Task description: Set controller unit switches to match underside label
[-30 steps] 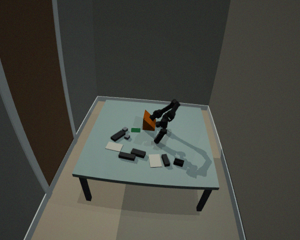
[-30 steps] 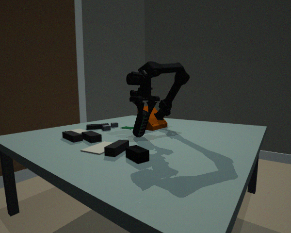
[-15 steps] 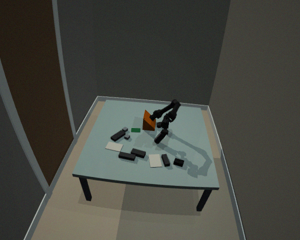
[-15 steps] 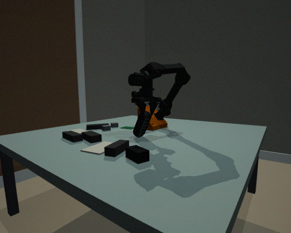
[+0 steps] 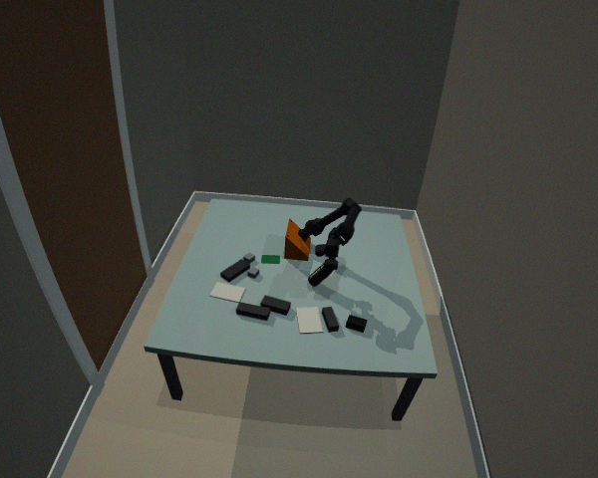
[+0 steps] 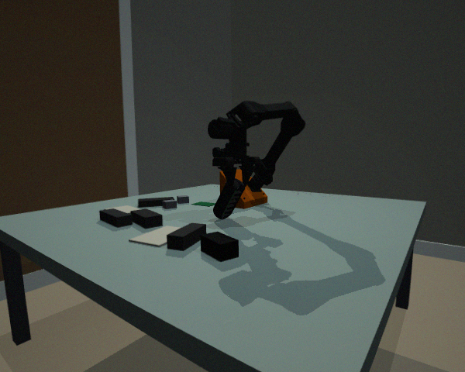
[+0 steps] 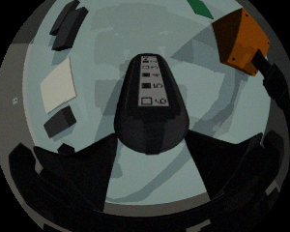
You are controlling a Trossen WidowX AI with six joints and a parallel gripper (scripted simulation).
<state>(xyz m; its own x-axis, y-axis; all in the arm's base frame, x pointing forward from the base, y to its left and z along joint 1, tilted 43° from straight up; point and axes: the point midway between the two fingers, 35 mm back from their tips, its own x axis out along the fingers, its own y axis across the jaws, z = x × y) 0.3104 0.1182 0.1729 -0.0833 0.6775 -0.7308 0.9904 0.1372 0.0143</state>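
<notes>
- Ctrlr unit (image 5: 320,273) (image 6: 229,198) (image 7: 152,130): off the bench (image 5: 227,221) (image 6: 345,240) (image 7: 106,29), tilted, hanging in front of the orange arm base (image 5: 296,251) (image 6: 253,198) (image 7: 234,41) (ref. pt), near it but apart.
- Gripper (image 5: 332,264) (image 6: 239,180) (image 7: 152,135): clamped on the unit, one finger per side; set wide only b/c the unit is wide.
- Done: pick-up; label (image 7: 159,99) turned to the wrist cam.
- Label read, wrist view: 6 empty = OFF; 5 filled = ON; 4 filled = ON; 3 empty = OFF; 2 looks filled = prob. ON. No. 1 too small/foreshortened, can't tell.
- Left: confirm no. 1, prob. w/ a bit more tilt; then turn unit back, set it flat on its base, fix switches, back hand off.
- Switch pos.: row faces the ext. cam, too dark to read green vs dark ends, so no. of flips TBD.
- Green plate (image 5: 270,259) (image 6: 203,204) (image 7: 199,8): just beside the orange base; not needed, AFAICT.
- Cream card (image 5: 309,320) (image 6: 156,235) (image 7: 59,86): well apart from the base, past the unit; ditto.
- Est.: early stage, label mostly read, setting still to do. Risk: slip/swing in the grip if tilted more.
</notes>
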